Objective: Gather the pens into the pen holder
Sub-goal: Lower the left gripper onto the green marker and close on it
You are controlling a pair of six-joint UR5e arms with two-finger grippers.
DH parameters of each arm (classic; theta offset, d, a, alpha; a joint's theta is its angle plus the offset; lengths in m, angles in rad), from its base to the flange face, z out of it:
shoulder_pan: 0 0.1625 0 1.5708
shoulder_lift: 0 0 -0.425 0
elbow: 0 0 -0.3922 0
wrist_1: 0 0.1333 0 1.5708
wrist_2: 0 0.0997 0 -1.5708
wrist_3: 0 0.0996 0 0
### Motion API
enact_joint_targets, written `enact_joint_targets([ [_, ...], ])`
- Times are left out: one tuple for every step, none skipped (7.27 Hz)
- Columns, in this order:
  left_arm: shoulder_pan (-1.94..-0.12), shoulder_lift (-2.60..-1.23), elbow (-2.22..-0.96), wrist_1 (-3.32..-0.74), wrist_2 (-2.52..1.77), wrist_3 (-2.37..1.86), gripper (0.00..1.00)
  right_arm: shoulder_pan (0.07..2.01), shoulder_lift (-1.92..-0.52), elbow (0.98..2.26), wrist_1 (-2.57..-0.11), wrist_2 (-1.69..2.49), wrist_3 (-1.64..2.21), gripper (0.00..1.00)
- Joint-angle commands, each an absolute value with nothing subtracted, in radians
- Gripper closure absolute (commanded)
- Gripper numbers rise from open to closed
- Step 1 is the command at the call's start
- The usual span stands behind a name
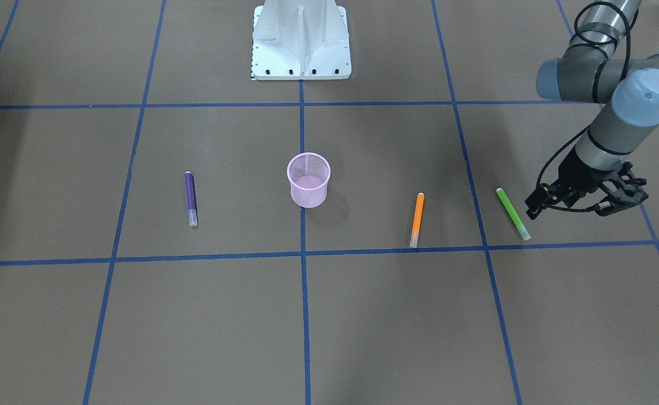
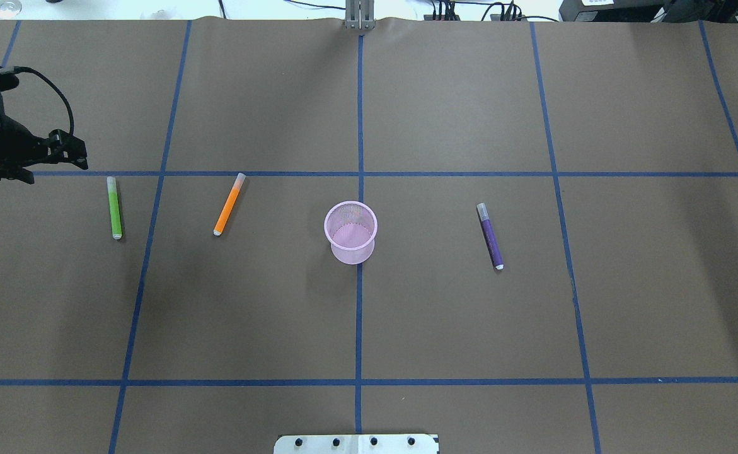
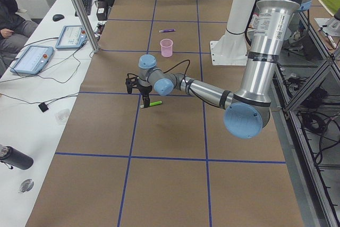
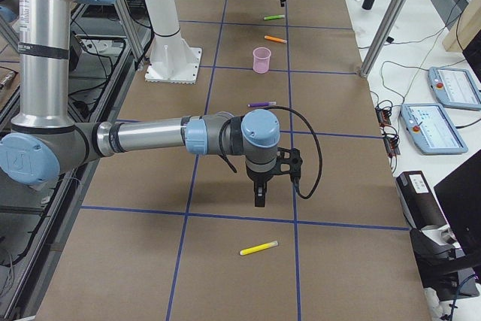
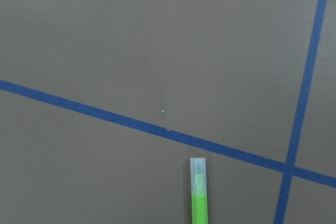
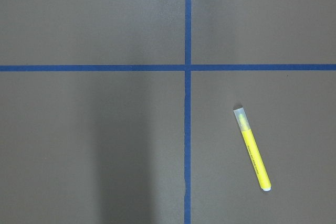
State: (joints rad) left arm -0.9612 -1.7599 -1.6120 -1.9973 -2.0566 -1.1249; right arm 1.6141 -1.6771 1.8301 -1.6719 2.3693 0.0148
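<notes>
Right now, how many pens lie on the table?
4. Green pen and orange pen left of the pen holder, purple pen right of it, yellow pen much farther right. Holder looks empty.

Brown-papered desk (image 2: 469,94), gridded with blue tape (image 2: 359,126). Pink pen holder (image 2: 350,232) upright on a tape line. Lying flat: purple pen (image 2: 490,236) one side; orange pen (image 2: 228,204), green pen (image 2: 115,207) the other. Yellow pen (image 4: 258,248) well apart.
</notes>
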Motion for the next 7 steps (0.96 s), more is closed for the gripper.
enact_joint_targets([
  [-0.905,-1.785,-1.562,-2.013,-2.004,-1.129,0.01,1.612,-1.677,1.83,-1.672,2.376,0.015,0.0],
  [-0.896,-1.808,-1.536,-2.013,-1.999,-1.129,0.01,1.614,-1.677,1.829,-1.672,2.375,0.015,0.0],
  [-0.894,-1.836,-1.498,-2.014,-1.999,-1.135,0.03,1.612,-1.677,1.83,-1.672,2.375,0.015,0.0],
  [-0.894,-1.859,-1.48,-2.014,-1.999,-1.137,0.13,1.614,-1.675,1.83,-1.672,2.373,0.015,0.0],
  [-0.891,-1.859,-1.477,-2.014,-1.999,-1.137,0.17,1.612,-1.675,1.83,-1.672,2.372,0.017,0.0],
  [-0.885,-1.859,-1.474,-2.014,-1.999,-1.138,0.2,1.612,-1.675,1.83,-1.672,2.37,0.015,0.0],
  [-0.885,-1.858,-1.471,-2.016,-2.0,-1.138,0.26,1.612,-1.675,1.83,-1.672,2.37,0.017,0.0],
])
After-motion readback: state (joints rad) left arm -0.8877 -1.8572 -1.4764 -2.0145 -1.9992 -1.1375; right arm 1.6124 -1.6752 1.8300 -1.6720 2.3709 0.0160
